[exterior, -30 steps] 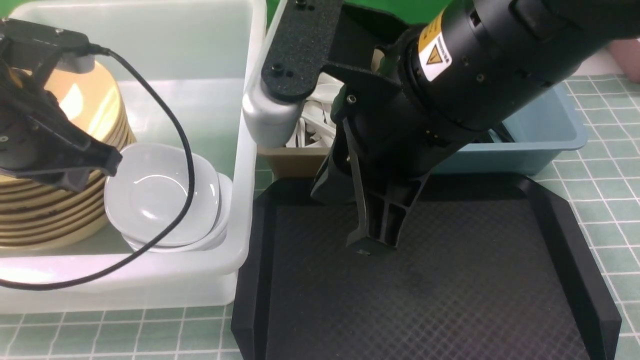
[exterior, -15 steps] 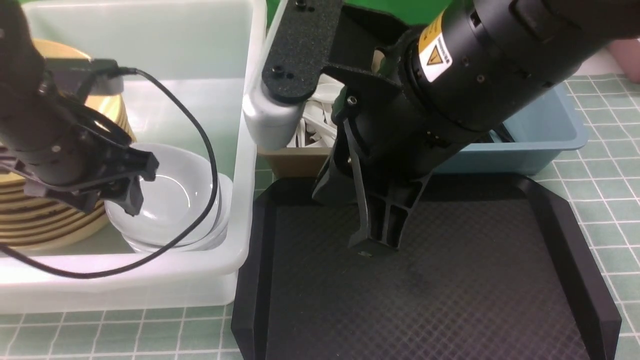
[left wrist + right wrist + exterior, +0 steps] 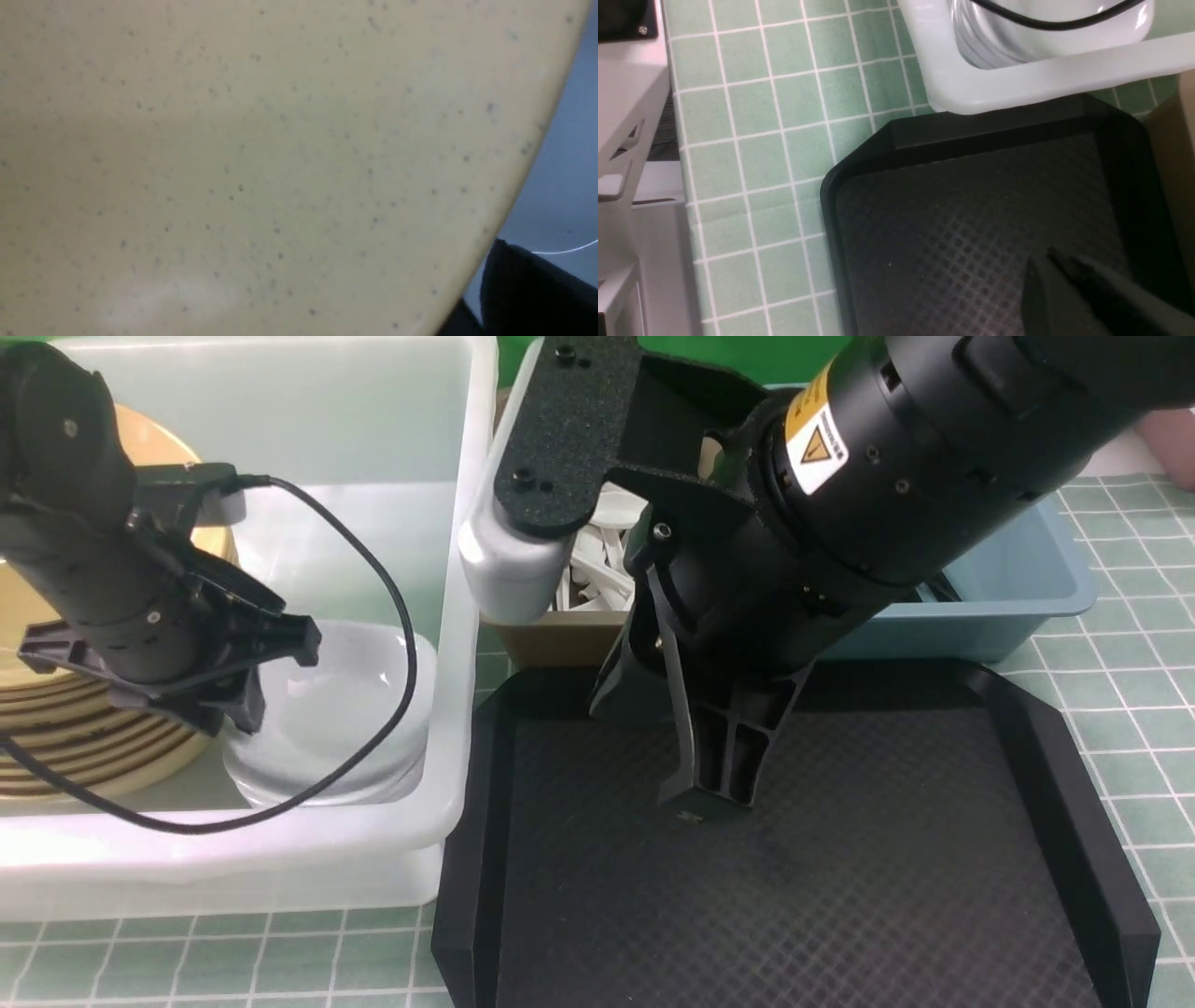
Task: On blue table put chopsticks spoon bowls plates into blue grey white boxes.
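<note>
The left claw (image 3: 271, 677) hangs inside the white box (image 3: 448, 616) at the left of the scene, between the plates (image 3: 56, 747) and the bowls (image 3: 355, 709). Its dark fingers (image 3: 303, 642) reach over the near-left part of the top bowl, but I cannot tell whether they are spread or closed, or whether they touch anything. In the left wrist view a speckled tan plate (image 3: 257, 163) fills nearly the whole picture, with only a dark corner of the claw showing at the edge.

The plates are stacked in the left part of the white box; the white bowls sit nested just to their right, against the box's right wall. A black cable (image 3: 373, 616) loops from the left arm across the bowls.

The right claw (image 3: 705, 798) points down at the black tray (image 3: 1055, 784) in the centre, its tip well above the tray's far-middle floor. Its fingers are pressed together and hold nothing.

Behind the right arm a brown box (image 3: 551, 639) holds white spoons (image 3: 593, 569), and a blue box (image 3: 1027, 588) stands to its right, both at the tray's far edge. Everything rests on a green checked surface (image 3: 1148, 644).
</note>
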